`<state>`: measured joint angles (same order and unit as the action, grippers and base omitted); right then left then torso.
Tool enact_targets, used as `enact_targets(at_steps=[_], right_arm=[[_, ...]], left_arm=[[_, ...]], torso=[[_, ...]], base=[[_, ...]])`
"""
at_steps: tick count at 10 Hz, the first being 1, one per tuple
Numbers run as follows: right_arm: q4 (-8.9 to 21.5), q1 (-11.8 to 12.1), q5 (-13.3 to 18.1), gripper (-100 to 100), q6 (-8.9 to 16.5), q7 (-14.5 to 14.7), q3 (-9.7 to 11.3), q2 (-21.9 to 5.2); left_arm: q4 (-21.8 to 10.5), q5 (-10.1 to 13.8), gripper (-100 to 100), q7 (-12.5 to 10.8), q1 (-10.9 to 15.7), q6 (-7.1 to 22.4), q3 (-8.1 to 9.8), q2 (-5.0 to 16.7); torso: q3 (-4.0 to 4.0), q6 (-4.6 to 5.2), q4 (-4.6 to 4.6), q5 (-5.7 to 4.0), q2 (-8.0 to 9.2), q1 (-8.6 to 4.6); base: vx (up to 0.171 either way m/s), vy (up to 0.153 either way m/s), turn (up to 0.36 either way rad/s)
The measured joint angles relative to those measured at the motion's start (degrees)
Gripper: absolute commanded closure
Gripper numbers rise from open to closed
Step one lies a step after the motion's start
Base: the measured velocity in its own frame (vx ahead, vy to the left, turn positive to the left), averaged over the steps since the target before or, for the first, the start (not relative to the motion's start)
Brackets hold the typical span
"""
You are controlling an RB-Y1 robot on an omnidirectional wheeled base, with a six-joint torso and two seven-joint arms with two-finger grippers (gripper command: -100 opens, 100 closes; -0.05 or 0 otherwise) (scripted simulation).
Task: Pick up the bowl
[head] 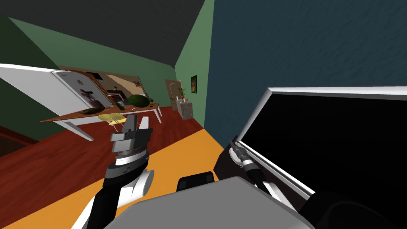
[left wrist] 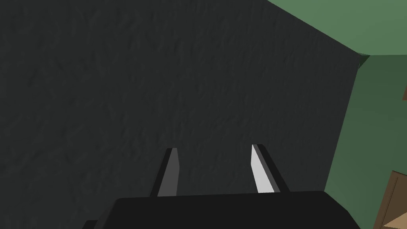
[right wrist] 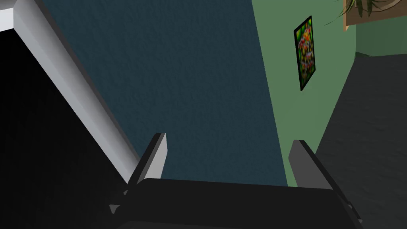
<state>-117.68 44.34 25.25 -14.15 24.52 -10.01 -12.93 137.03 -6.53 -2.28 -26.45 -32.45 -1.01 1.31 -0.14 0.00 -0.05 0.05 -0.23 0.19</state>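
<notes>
Our left gripper [head: 139, 119] is raised in front of us over the red-brown floor [head: 51, 167], its fingers apart and holding nothing. Our right gripper [right wrist: 228, 139] is spread too and also empty, just beside the grey frame [right wrist: 75, 91] of a black area. Well ahead stands a brown table [head: 71, 115] with a dark low shape [head: 91, 110] and a round dark green thing [head: 138, 100] on it. We cannot tell which of these is the bowl.
</notes>
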Motion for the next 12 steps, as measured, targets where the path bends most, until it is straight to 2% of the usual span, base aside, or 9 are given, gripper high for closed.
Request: enact_targets(at_steps=[2,3,5,7,8,12], right_arm=[[2.1,0.8,2.9,-100,1.6,1.6,0.1,-0.6],[3.3,1.5,4.6,-100,3.3,2.4,0.2,-1.9],[4.5,3.6,7.2,-100,4.5,3.7,0.2,-2.7],[8.2,3.7,10.0,-100,4.8,5.6,0.3,-2.3],[8.0,6.2,11.7,-100,6.1,6.4,0.6,-3.6],[13.0,7.4,16.5,-100,8.6,8.2,1.0,-6.1]], left_arm=[[0.0,0.0,0,0.0,0.0,0.0,0.00,0.0],[0.0,0.0,0,0.0,0.0,0.0,0.00,0.0],[0.0,0.0,0,0.0,0.0,0.0,0.00,0.0],[0.0,0.0,0,0.0,0.0,0.0,0.00,0.0],[0.0,0.0,0,0.0,0.0,0.0,0.00,0.0],[0.0,0.0,0,0.0,0.0,0.0,0.00,0.0]], torso=[[0.04,0.00,0.01,0.00,0.08,-0.01],[0.02,-0.01,0.01,0.00,0.03,0.00],[0.06,0.00,0.02,-0.01,0.10,-0.03],[0.07,0.00,0.03,-0.02,0.13,-0.07],[0.06,0.01,0.02,0.00,0.10,-0.05],[0.09,0.01,0.04,-0.02,0.15,-0.08]], base=[[0.057,0.043,0.180],[0.056,0.031,0.076],[0.039,0.023,0.109],[0.052,0.024,0.187],[0.046,0.018,0.059],[0.042,0.021,0.150]])
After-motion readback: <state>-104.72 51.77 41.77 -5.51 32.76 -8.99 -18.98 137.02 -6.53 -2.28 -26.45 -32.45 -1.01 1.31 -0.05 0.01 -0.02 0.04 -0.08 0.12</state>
